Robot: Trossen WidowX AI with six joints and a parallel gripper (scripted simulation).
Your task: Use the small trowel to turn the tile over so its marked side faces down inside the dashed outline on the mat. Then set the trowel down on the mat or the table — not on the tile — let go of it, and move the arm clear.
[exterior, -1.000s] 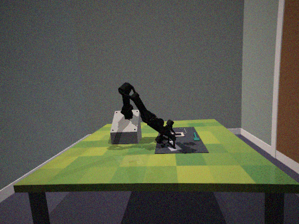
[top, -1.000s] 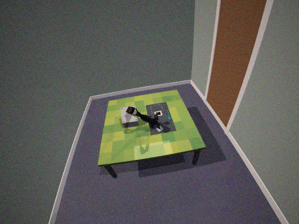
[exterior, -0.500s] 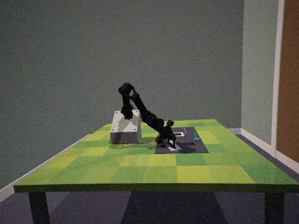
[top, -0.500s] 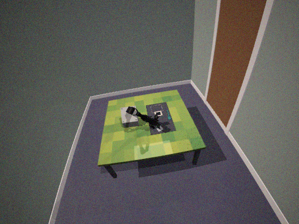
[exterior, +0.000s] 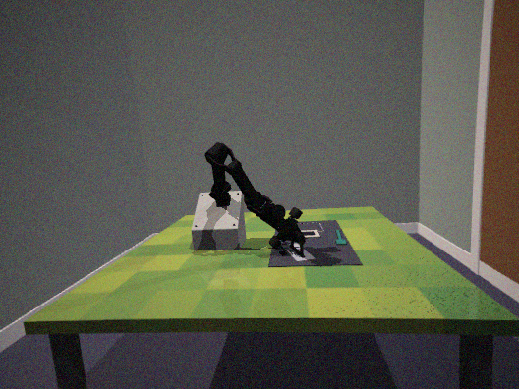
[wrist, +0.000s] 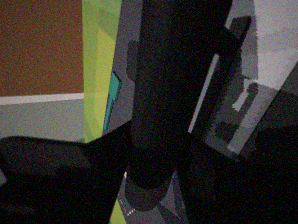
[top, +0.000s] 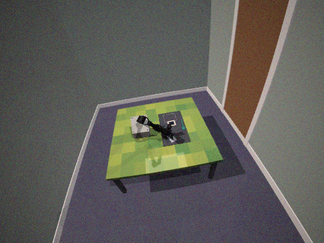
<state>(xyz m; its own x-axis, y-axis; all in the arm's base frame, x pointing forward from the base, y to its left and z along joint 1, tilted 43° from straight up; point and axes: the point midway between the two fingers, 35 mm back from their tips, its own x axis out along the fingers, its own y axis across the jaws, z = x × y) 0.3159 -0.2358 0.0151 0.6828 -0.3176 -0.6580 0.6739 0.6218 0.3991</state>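
Note:
The trowel (top: 173,140) (exterior: 299,255) (wrist: 162,65) has a thick black handle and a pale blade; the blade is low at the near part of the dark mat (top: 161,118) (exterior: 350,260). My gripper (top: 170,136) (exterior: 291,250) (wrist: 154,124) is shut on the trowel's handle, low over the mat. The tile (top: 172,125) (exterior: 312,237), a white square with a dark centre, lies flat farther back, beyond the gripper. The dashed outline (top: 169,113) is behind the tile, which lies outside it or at its near edge. In the wrist view the handle and fingers hide the tile.
A teal tool (top: 183,124) (exterior: 340,238) (wrist: 114,89) lies near the mat's right edge, right of the tile. A pale box (top: 135,128) (exterior: 219,239) stands on the green patchwork table (top: 129,159) (exterior: 147,295) under the arm's base, left of the mat.

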